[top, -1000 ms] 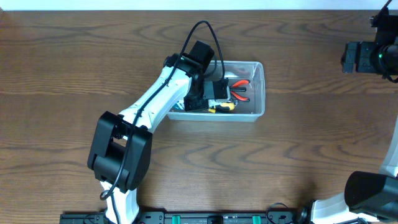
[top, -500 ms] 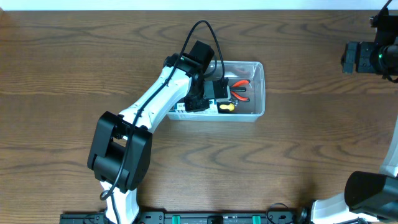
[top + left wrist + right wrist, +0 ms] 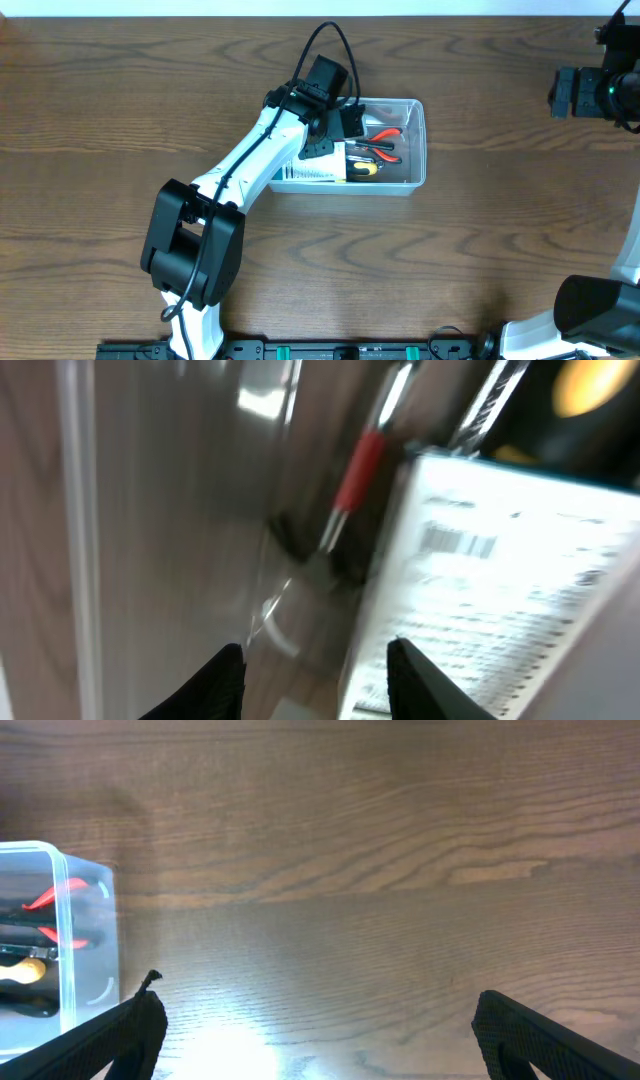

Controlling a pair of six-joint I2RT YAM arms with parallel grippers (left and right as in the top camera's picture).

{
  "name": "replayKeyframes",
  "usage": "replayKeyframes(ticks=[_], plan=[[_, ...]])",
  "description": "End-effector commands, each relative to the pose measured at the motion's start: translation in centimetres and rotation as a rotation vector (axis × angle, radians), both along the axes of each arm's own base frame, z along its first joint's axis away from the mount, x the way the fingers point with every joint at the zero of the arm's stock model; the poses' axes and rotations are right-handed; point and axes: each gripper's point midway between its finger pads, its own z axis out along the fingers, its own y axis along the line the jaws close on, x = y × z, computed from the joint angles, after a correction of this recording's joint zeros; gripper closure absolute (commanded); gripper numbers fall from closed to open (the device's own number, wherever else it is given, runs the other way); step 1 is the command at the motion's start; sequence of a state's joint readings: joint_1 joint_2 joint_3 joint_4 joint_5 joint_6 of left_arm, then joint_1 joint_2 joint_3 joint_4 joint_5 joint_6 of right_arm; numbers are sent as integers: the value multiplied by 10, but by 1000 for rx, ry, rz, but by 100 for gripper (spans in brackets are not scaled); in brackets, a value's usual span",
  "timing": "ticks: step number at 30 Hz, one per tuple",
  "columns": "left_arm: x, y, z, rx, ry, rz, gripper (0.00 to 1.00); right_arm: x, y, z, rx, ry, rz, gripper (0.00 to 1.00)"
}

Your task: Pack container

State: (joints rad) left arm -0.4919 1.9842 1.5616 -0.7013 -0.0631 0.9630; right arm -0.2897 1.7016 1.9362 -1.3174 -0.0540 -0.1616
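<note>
The clear container (image 3: pixel 421 140) sits on the wooden tabletop (image 3: pixel 480 250), a little toward the far side and roughly mid-width, its long side running left to right. Inside, at the right end, lie red-handled pliers (image 3: pixel 386 146). Just in front of them lies a yellow-handled tool (image 3: pixel 362 169). A white box (image 3: pixel 312 173) with blue print rests along the near wall at the left end, touching the yellow tool's end.

The left arm reaches across the tabletop from the near edge and hangs over the container's left half. Its left pincer (image 3: pixel 315 680) hovers above the inside of the bin. From the wrist camera the view is blurred, but the two dark fingers (image 3: pixel 222 678) stand apart with nothing between them. The box's printed face is close on one side and a red handle lies farther in.

Well apart, by the far right corner of the tabletop, the right pincer (image 3: pixel 325 1032) hangs above bare wood. It is spread wide and carries nothing, with the container's right end just in sight at the edge of its view.
</note>
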Motion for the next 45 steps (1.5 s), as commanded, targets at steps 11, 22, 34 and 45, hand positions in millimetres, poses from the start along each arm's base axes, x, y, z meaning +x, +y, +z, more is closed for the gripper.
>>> replayKeyframes(ticks=[11,22,34,45], plan=[[-10,24,90,-108,-152,232,38,3,13,-1,7,2,26,1],[-14,149,203,-520,-370,957,2,62,139,27,38,-224,308,1],[-40,231,193,-583,-374,1322,2,45,101,-10,74,-90,40,1],[-131,217,177,-735,-524,1217,2,-59,87,-66,39,-89,-31,1]])
